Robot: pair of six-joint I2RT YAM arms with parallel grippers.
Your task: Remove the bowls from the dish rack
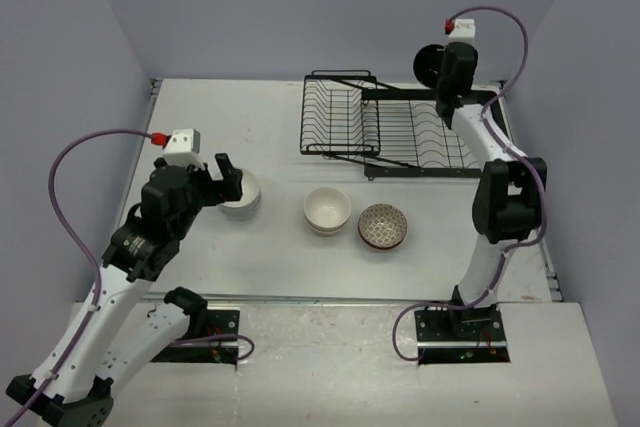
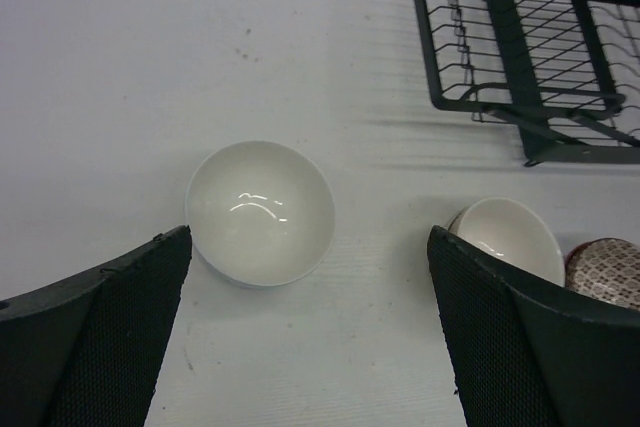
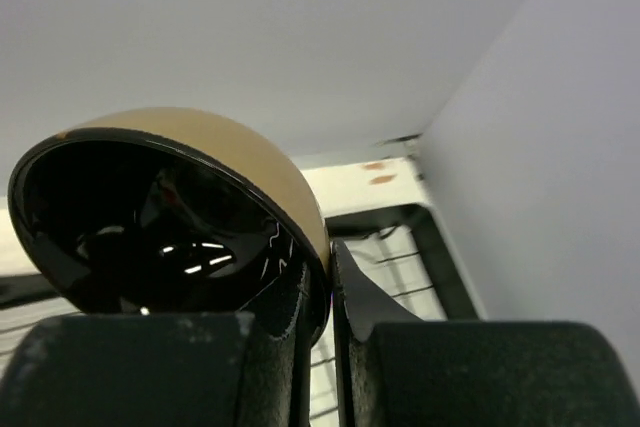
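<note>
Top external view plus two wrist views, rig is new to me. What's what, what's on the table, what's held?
Two robot arms, bolted at the near edge of the table. The wide picture is from a fixed camera above and behind them; the other two are from a camera on each wrist. On it: a black wire dish rack, a white bowl, a cream bowl, a reddish patterned bowl. The left gripper hangs open over the white bowl. The right gripper is shut on the rim of a black-inside bowl, lifted clear of the rack.
</note>
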